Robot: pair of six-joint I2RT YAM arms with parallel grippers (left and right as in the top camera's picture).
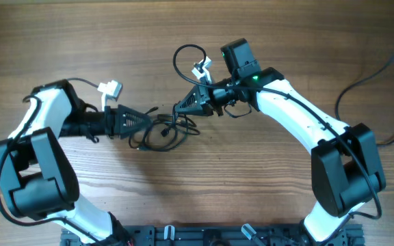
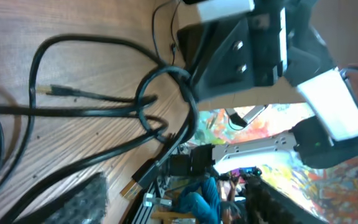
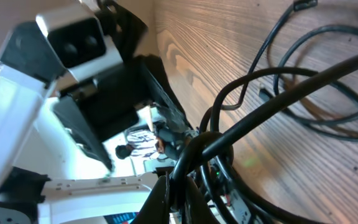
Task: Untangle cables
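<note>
Tangle of cables (image 1: 168, 130) between the arms — right gripper (image 1: 178, 106) clamped on a strand, likely as anchor; left gripper (image 1: 145, 122) poised alongside, spread unclear.

Black cables (image 2: 73, 112) are recorded lying in crossed loops on the wooden desk (image 2: 17, 25). A gold-tipped plug (image 2: 53, 91) is seen at left, and a second plug (image 2: 135, 182) at lower centre. One loop is seen meeting the tip of the right hand (image 2: 188, 84), which is viewed at upper centre. A blurred, colourful background is noted at lower right.
</note>
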